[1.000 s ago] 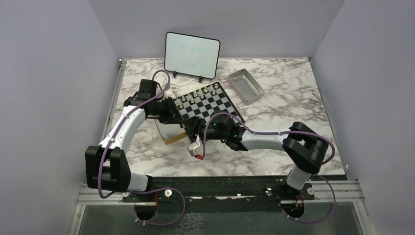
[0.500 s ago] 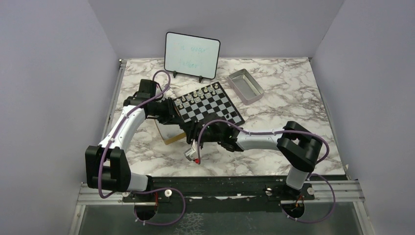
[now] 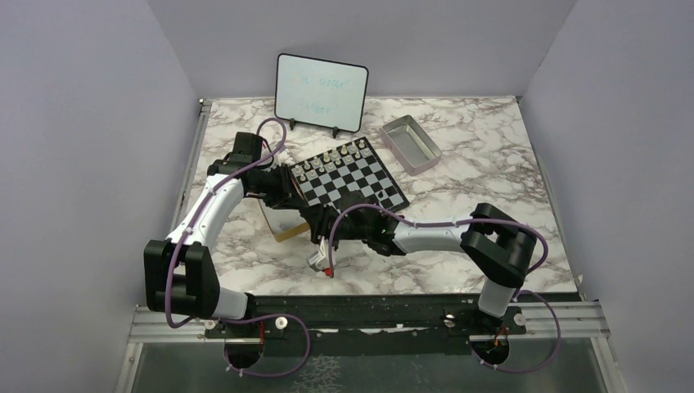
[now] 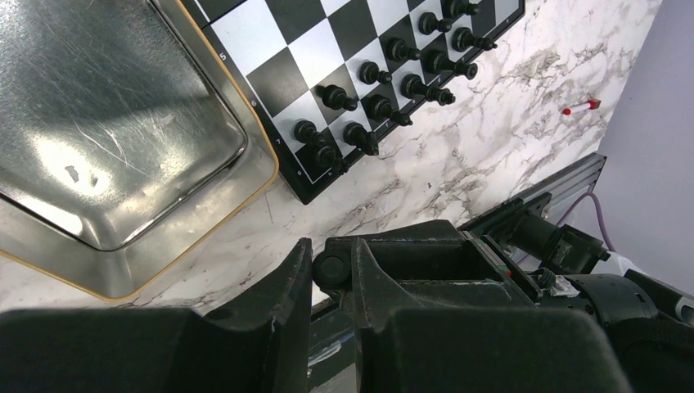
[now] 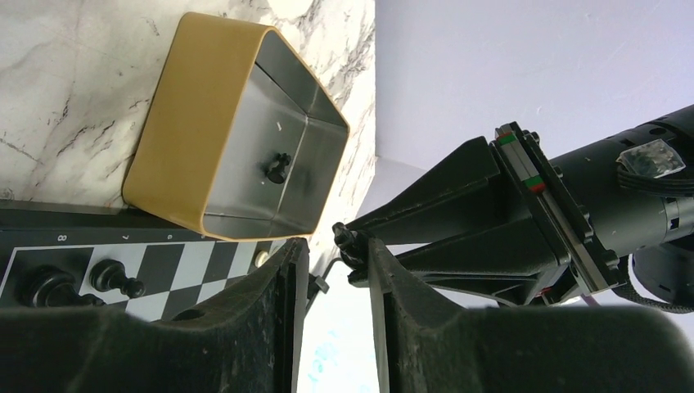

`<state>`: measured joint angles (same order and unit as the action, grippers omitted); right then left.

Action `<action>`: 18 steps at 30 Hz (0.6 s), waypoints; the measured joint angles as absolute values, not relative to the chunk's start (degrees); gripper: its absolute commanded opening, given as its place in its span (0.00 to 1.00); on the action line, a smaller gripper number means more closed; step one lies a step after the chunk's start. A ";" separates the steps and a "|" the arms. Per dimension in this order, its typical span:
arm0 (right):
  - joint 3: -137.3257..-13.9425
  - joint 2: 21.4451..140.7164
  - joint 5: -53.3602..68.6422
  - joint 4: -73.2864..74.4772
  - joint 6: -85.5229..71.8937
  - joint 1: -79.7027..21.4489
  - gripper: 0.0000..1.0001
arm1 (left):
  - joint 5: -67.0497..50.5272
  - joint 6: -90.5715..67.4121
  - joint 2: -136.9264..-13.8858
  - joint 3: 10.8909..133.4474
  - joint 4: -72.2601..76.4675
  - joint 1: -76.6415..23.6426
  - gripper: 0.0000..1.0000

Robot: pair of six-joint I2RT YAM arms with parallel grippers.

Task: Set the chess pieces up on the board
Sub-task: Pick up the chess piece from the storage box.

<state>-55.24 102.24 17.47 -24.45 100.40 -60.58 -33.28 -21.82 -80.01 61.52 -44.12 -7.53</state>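
The board [image 3: 348,174] lies mid-table. Pale pieces [image 3: 331,155] line its far edge. Several black chess pieces [image 4: 385,82] stand in two rows on its near side. My left gripper [image 4: 331,270] is shut on one black piece [image 4: 331,267], held above the table near the board's near-left corner [image 3: 304,206]. My right gripper [image 5: 331,254] is open, its fingertips right at that piece [image 5: 344,238], which sits against its right finger. In the top view it [image 3: 323,225] meets the left gripper. One black piece [image 5: 279,168] lies in the tan box [image 5: 188,123].
The tan box [image 3: 282,228] with a metal lining [image 4: 106,131] sits against the board's left side. A grey metal tray [image 3: 411,143] stands at the back right and a whiteboard [image 3: 321,92] at the back. A small red-tipped stick [image 4: 581,106] lies on the marble.
My right arm has moved only a little, keeping its open gripper at the left gripper and the piece it holds. The left arm has hardly moved.
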 measured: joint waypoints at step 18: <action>-56.01 102.32 17.10 -23.51 101.62 -61.58 0.09 | -33.21 -21.78 -80.29 62.04 -45.47 -7.53 0.16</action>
<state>-56.01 102.32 17.10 -23.51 101.62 -61.58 -33.21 -21.78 -80.29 62.04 -45.47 -7.53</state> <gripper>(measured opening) 0.250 0.201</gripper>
